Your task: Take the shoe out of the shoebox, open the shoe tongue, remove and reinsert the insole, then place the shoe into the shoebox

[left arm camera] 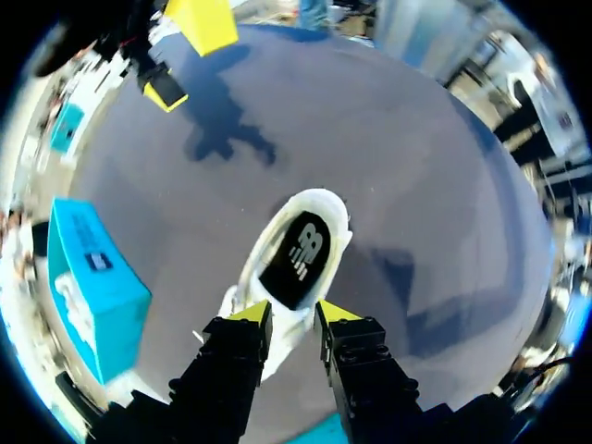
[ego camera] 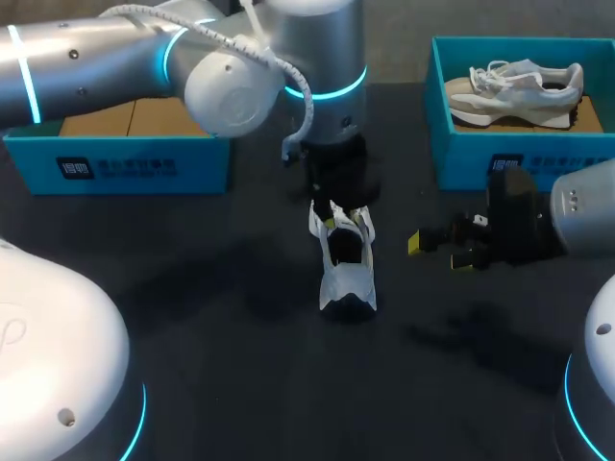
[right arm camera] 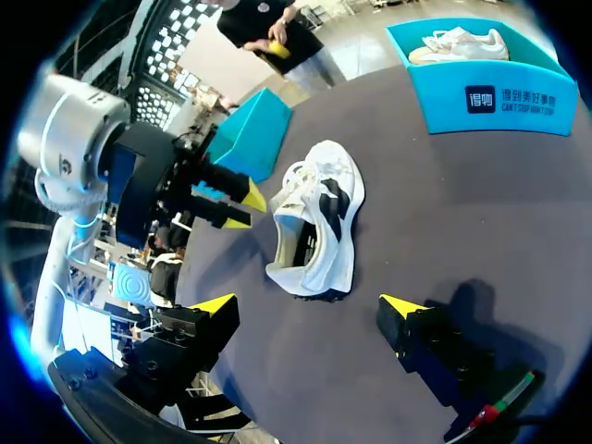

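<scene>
R fingers [right arm camera: 215,305] are spread wide w/ nothing btwn them. They hang well above the surface [ego camera: 231,384], right of the shoe [ego camera: 344,274] and apart from it, tips pointing at its side. From the head cam you see them just off the front wall of the shoebox [ego camera: 538,165], on the near-edge side.

L fingers [left arm camera: 248,319] stand a narrow gap apart, not pressed together. They point down over the shoe's tongue and laces. Your L wrist cam shows the tongue area through the gap, w/ one tip right at the collar's rim. From the R wrist cam both tips sit just beside the laces w/ nothing btwn them, so no pinch that you can see. L arm [ego camera: 96,67] comes in from the left edge and reaches across to mid-surface.

Shoe: white, out of the box, upright on its sole abt mid-surface, toe toward the far edge, heel toward the near edge. Opening faces up; dark insole [left arm camera: 296,254] shows inside it.

Shoebox: blue, open-topped, at the far right corner, w/ a second pale shoe [ego camera: 519,84] lying in it. Another blue box [ego camera: 144,168], brown inside, sits at the far left corner, well apart from the shoe.
</scene>
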You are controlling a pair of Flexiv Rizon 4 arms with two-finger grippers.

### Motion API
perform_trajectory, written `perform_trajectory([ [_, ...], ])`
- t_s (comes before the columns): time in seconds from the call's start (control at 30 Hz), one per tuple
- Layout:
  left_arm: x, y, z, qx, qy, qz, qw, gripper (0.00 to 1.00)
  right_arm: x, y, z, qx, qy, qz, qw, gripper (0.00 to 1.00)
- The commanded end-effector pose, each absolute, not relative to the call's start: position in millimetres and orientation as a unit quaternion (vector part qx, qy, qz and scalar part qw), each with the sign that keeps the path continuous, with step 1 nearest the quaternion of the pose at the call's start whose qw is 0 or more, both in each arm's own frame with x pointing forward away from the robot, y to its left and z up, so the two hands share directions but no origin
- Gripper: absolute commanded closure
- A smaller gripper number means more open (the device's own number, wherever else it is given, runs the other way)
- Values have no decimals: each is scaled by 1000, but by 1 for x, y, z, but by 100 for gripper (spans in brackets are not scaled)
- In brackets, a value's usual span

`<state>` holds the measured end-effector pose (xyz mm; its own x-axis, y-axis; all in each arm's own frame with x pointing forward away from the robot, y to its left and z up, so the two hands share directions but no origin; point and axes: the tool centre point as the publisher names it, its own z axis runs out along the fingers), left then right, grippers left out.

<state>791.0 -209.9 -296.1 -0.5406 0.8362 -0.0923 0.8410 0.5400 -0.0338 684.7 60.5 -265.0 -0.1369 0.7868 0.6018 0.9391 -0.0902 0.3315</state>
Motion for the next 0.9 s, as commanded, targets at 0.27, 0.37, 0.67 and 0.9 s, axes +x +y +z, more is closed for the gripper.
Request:
perform_trajectory([
  [0.27,774,-194,-283,383,921,-58,40,57,683,61,-265,-649,-665,-354,107,0],
  [0.37,772,-189,-279,358,931,-57,43,52,683,61,-265,-649,-665,-354,107,0],
  [0.67,768,-174,-269,308,948,-60,46,57,683,61,-265,-649,-665,-354,107,0],
  [0.9,768,-174,-269,308,948,-60,46,33,683,61,-265,-649,-665,-354,107,0],
])
